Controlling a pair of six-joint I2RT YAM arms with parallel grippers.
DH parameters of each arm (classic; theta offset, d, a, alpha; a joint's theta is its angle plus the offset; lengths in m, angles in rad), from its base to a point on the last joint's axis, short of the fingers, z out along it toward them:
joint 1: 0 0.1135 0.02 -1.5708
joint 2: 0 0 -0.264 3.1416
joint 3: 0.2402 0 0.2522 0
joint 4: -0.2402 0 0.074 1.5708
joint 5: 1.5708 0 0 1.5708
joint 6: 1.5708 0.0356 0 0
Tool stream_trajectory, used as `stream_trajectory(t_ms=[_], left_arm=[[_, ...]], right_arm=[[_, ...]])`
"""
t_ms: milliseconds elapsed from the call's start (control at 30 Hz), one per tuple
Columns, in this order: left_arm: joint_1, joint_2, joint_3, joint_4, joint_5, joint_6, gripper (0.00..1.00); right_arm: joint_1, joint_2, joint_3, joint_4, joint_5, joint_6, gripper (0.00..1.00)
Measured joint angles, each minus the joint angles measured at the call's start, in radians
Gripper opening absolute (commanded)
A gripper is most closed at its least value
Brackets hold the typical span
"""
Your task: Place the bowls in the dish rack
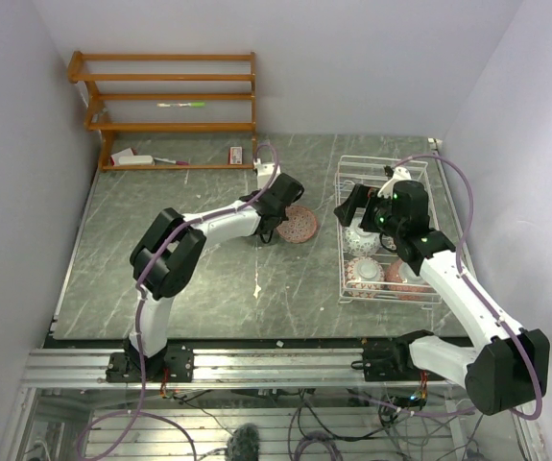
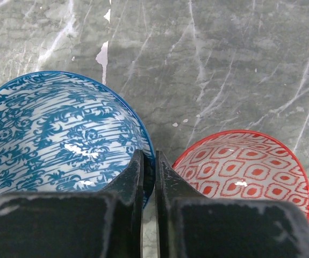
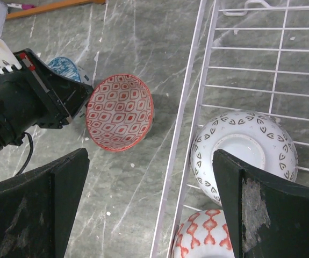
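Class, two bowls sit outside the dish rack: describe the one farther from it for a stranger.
From the white wire dish rack, cross the grey marbled table to the left gripper. Two bowls sit there. Yours is the blue bowl with swirling patterning; its neighbour, nearer the rack, is red-diamond patterned.

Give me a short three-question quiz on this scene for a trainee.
1. True or false: the right gripper is shut on a bowl.
2. Where is the red bowl? A: stacked inside another bowl. B: on the table, outside the dish rack. C: held up by a gripper.
3. Name the colour of the bowl whose rim the left gripper pinches.
Key: 1 false, it is open; 2 B; 3 blue, the blue bowl.
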Motion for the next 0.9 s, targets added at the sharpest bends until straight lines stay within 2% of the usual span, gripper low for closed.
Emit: stream_trajectory(t_ms=[200,400,667,900], left_arm=[[-0.006,0.013,0.011,-0.005,0.011,0.000,0.34],[-0.011,0.034,0.028,-0.030,0.029,-0.002,0.43],[-0.012,0.049,0.089,-0.057,0.021,0.010,0.62],[-0.013,-0.008,0.085,-0.091,-0.013,0.025,0.70]], right_arm=[[0.000,0.000,0.000,-0.007,0.000,-0.003,1.00],[0.000,0.000,0.000,-0.008,-0.005,-0.007,1.00],[0.000,0.000,0.000,-0.008,-0.013,-0.013,1.00],[0.000,-0.010,0.000,-0.021,-0.028,-0.027,0.99]])
